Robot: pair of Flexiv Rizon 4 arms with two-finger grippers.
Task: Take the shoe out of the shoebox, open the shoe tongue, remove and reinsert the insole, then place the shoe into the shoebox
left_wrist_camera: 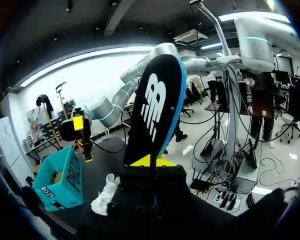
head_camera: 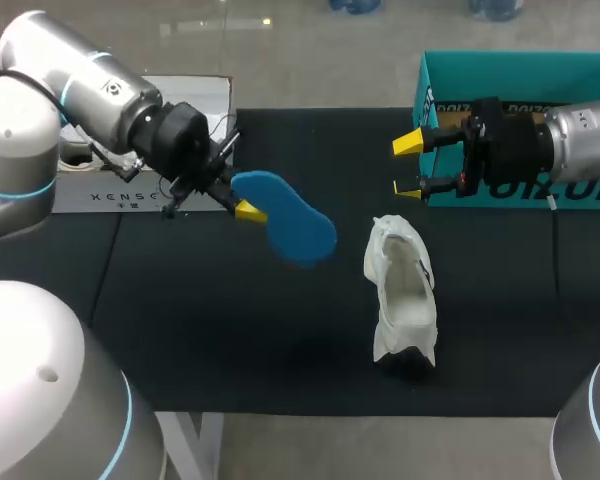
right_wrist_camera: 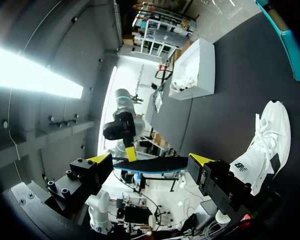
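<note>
Left end effector (head_camera: 248, 209) is clamped on one end of the blue insole (head_camera: 288, 231), holding it in the air above the tabletop (head_camera: 230, 330), left of centre. In the left wrist view the insole (left_wrist_camera: 155, 102) stands up between the fingers with its black top face toward the camera.

Right end effector (head_camera: 410, 166) is wide open with nothing in it, hanging just in front of the teal shoebox (head_camera: 520, 75). The shoebox sits at the far right corner.

White shoe (head_camera: 402, 290) rests on the tabletop, right of centre toward the near edge, opening facing up. It's well apart from both end effectors and outside the shoebox.

White box (head_camera: 195, 92) sits at the far left edge.
</note>
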